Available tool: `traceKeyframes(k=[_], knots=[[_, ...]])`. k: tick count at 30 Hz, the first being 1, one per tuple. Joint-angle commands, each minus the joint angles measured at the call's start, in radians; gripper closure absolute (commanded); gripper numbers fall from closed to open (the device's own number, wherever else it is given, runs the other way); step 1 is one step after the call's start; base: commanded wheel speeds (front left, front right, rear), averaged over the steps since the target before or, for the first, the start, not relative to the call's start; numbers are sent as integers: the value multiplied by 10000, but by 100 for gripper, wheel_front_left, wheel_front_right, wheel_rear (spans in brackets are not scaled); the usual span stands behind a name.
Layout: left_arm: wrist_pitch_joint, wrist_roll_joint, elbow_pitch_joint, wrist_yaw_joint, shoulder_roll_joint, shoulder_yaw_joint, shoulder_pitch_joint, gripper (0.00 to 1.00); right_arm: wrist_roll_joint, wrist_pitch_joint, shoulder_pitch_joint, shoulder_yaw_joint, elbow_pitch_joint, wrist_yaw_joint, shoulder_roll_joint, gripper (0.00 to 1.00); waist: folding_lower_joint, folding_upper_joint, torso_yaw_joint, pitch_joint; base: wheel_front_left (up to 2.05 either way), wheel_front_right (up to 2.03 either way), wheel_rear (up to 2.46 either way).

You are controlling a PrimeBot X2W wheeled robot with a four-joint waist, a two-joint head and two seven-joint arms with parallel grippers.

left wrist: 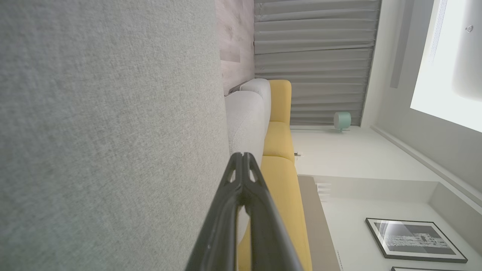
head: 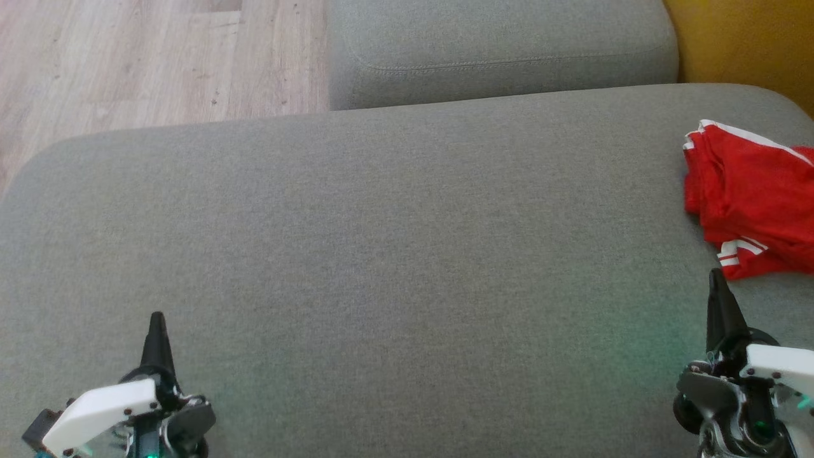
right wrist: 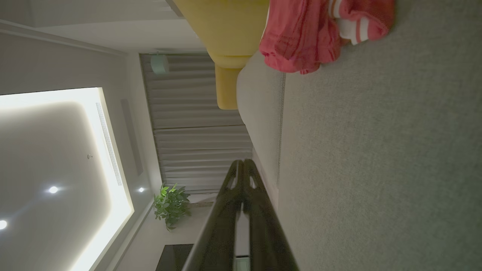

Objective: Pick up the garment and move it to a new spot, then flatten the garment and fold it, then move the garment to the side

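Note:
The garment (head: 753,197) is red with white stripes and lies bunched at the far right edge of a grey sofa cushion (head: 381,254); it appears again in the right wrist view (right wrist: 305,34), at the top. My right gripper (head: 717,275) is shut and empty, its tips just short of the garment's near hem. In its own view the right gripper (right wrist: 243,162) has its fingers pressed together. My left gripper (head: 156,316) is shut and empty over the cushion's lower left, far from the garment. The left gripper (left wrist: 242,155) shows its tips touching.
A second grey cushion (head: 502,51) sits behind the main one. Wooden floor (head: 140,57) lies at the upper left, beyond the cushion's rounded edge. A yellow sofa part (head: 744,38) stands at the upper right, behind the garment.

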Motion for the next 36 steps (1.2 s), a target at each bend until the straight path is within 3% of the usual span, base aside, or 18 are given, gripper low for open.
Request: traceKeyframes(k=[1,36], knots=[[31,-55,-364,-65,49,391,-498,100,72,55,-524,210,-382,-7,-83,100,0,-1,0,0,0,0,0],[31,-55,-364,-65,49,391,-497,100,73,55,-524,210,-382,-7,-83,100,0,-1,0,0,0,0,0]])
